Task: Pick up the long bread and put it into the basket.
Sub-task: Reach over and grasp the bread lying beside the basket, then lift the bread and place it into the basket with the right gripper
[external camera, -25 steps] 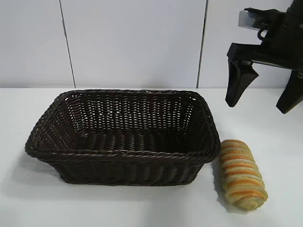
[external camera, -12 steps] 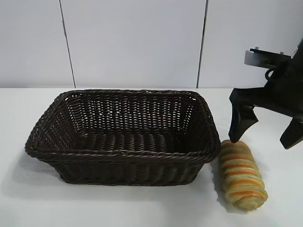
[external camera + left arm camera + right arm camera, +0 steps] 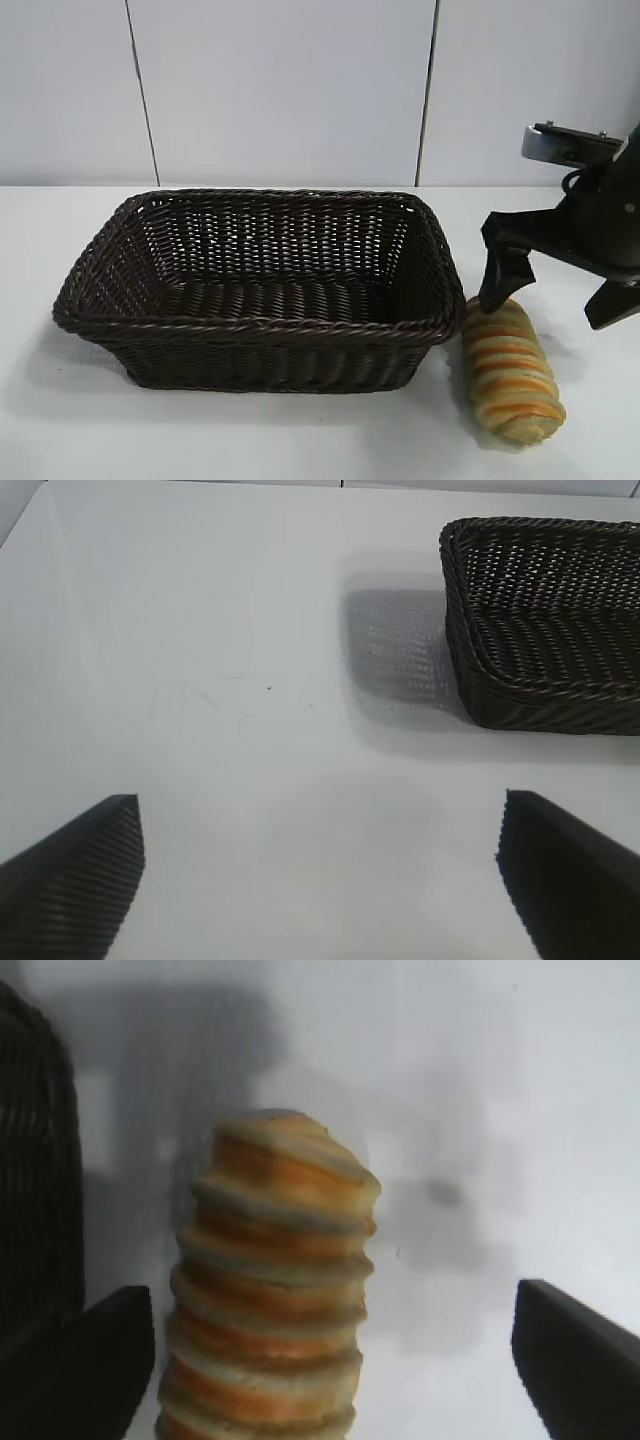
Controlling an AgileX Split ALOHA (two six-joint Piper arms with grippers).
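Lying near the front right corner of the white surface (image 3: pixel 300 440), the long bread (image 3: pixel 510 372) rests just beside the basket's right end, its long axis running from the front edge back toward the wall and slightly skewed, the near end angled a little to the right. The basket (image 3: pixel 255 325) sits beside it toward the middle of the surface, with nothing seen inside it. Behind and above the loaf's far end hangs the right gripper (image 3: pixel 552 305), fingers spread wide and holding nothing; the left finger (image 3: pixel 497 285) has its tip at the loaf's far end, close to the basket's rim, though whether it touches cannot be told, and the other finger stands off to the right over bare surface. In the right wrist view the bread (image 3: pixel 270 1310) runs lengthwise between the two fingers (image 3: pixel 80 1370), much nearer one of them, so a squeeze would fall across its short width, as a pickup wants. The right arm is plainly the nearer one; the left gripper (image 3: pixel 320 880) is parked well away beyond the basket's left end, likewise spread wide and empty. Against the earlier frames, the right gripper has come down from high above to bread level, while loaf and basket have not shifted.
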